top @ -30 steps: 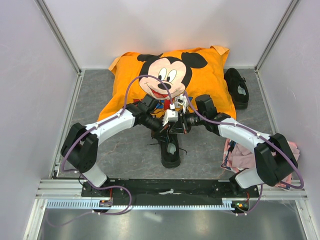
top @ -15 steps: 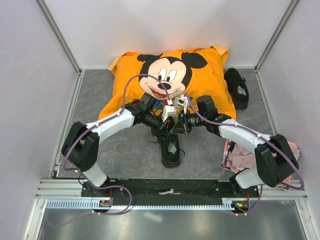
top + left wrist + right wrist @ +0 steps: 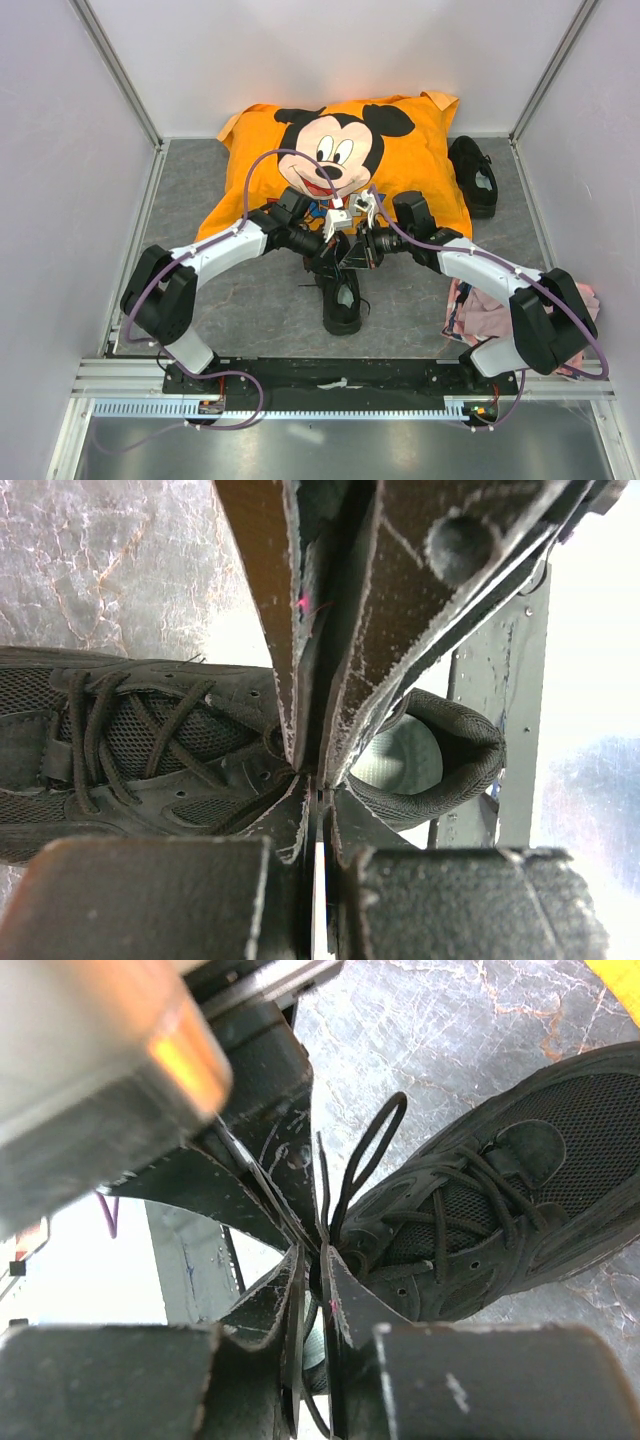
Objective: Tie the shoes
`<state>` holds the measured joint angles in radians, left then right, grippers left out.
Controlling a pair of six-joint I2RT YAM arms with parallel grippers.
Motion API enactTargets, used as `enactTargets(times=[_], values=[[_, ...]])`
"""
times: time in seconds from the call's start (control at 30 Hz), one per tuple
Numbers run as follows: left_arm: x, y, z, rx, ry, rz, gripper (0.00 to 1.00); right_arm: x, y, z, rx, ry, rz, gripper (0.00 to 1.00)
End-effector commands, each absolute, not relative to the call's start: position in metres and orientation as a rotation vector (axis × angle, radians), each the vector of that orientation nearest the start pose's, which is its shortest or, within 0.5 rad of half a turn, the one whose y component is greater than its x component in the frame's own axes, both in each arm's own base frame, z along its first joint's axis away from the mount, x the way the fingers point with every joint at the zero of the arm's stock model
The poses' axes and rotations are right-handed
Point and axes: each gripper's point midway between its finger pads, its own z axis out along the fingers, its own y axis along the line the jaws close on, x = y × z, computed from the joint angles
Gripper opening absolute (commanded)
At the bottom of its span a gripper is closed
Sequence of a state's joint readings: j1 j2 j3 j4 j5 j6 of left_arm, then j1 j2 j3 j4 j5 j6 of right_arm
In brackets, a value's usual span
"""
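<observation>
One black shoe [image 3: 341,297] lies on the grey floor between the arms, toe towards the pillow; it also shows in the left wrist view [image 3: 130,750] and the right wrist view [image 3: 520,1200]. The second shoe [image 3: 473,175] lies at the back right. My left gripper [image 3: 335,254] and right gripper [image 3: 352,254] meet tip to tip just above the near shoe's lacing. In the left wrist view the left gripper [image 3: 312,780] is shut where a lace strand ends. The right gripper [image 3: 318,1255] is shut on a lace, and a lace loop [image 3: 368,1155] stands up beyond it.
An orange Mickey Mouse pillow [image 3: 400,150] fills the back middle, just behind the grippers. A pink cloth [image 3: 470,305] lies under the right arm at the right. Walls close in the left, right and back. A black rail [image 3: 330,378] runs along the near edge.
Only the left gripper has shifted slightly towards the pillow, and both grippers stay together above the shoe. The shoe has not moved.
</observation>
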<state>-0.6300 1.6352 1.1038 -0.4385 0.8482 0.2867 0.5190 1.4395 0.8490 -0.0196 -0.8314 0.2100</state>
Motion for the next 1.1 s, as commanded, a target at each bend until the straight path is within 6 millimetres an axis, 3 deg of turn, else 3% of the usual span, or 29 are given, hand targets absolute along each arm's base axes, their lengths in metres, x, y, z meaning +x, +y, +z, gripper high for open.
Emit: enactTargets(times=[0.0,0.3,0.5,0.67,0.8,0.9,1.07], values=[[0.218,-0.322,0.147,1.368,1.903,-1.263,0.02,0.238,0.292,0.165,-0.875,2.021,1.300,0.18],[0.213,-0.324,0.156,1.339,1.914,-1.330,0.02,0.237,0.291,0.166,-0.878,2.016,1.301,0.17],[0.222,-0.320,0.133,1.278,2.003,-1.264,0.02,0.236,0.291,0.169,-0.881,2.011,1.313,0.18],[0.225,-0.319,0.126,1.274,2.002,-1.237,0.02,0.237,0.289,0.174,-0.865,2.011,1.329,0.27],[0.223,-0.318,0.123,1.299,1.987,-1.232,0.02,0.249,0.283,0.187,-0.804,2.015,1.353,0.37],[0.223,-0.316,0.121,1.317,1.974,-1.217,0.02,0.262,0.278,0.194,-0.738,2.032,1.355,0.39],[0.225,-0.316,0.121,1.330,1.955,-1.196,0.02,0.273,0.269,0.171,-0.654,2.136,1.309,0.34]])
